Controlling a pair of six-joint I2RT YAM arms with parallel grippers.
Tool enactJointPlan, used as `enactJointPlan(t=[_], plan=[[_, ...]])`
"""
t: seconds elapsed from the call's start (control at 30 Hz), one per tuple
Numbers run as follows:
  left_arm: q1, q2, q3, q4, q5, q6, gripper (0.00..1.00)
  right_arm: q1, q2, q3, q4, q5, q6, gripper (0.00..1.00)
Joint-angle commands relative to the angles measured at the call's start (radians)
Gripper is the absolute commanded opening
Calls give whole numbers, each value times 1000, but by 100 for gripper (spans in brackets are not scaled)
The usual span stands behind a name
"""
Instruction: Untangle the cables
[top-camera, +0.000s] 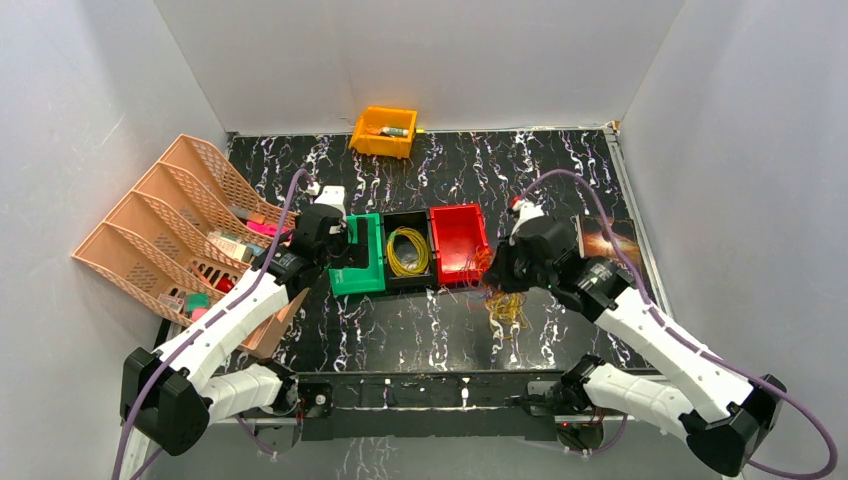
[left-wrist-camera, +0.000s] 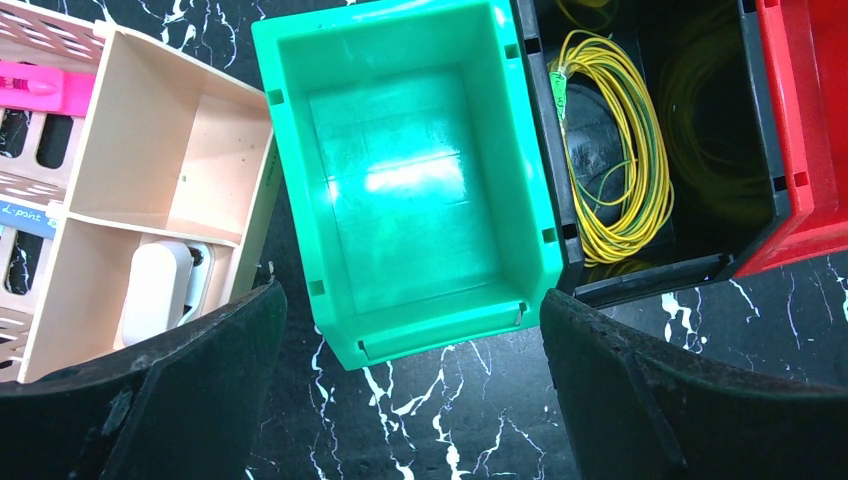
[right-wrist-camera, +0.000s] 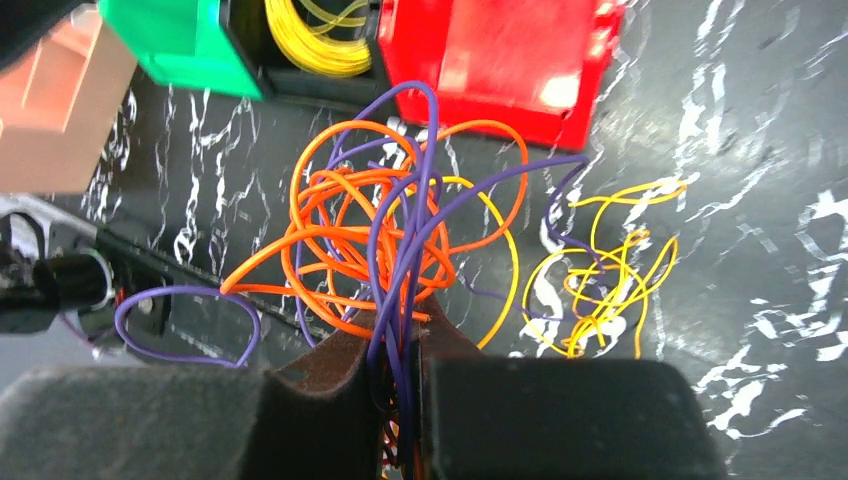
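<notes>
Right gripper (right-wrist-camera: 400, 350) pinching orange-purple cables (right-wrist-camera: 380, 230) before red bin (right-wrist-camera: 500, 60), loose yellow cables (right-wrist-camera: 600, 270) on table (right-wrist-camera: 750, 150) just beside, yellow coil (left-wrist-camera: 620, 150) in black bin (left-wrist-camera: 660, 280), left gripper (left-wrist-camera: 410, 330) spread wide above green bin (left-wrist-camera: 400, 200)

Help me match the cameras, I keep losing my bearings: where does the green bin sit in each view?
Top external: green bin left of centre, leftmost of three bins in a row.
Left wrist: green bin fills the middle, seen from above, empty.
Right wrist: green bin cut off at the top left corner.
Shared landmark: the yellow coil in the black bin beside it.
</notes>
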Motion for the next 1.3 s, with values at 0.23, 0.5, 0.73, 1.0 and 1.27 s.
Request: enactJointPlan(t=[0.23,0.5,0.73,1.0,1.27], plan=[[3,-11,28,-16,-26,-8,98,203,87,-233,388,12,68,18],[2,9,32,-10,-16,-19,98,217,119,-210,340,111,44,52],[3,17,28,-8,-10,-28,99,217,93,-160,179,303,28,62],[2,-32,6,3,14,-65,98,214,126,-95,28,469,85,66],[2,-42,2,-5,38,-67,98,103,184,-107,-2,379,90,50]])
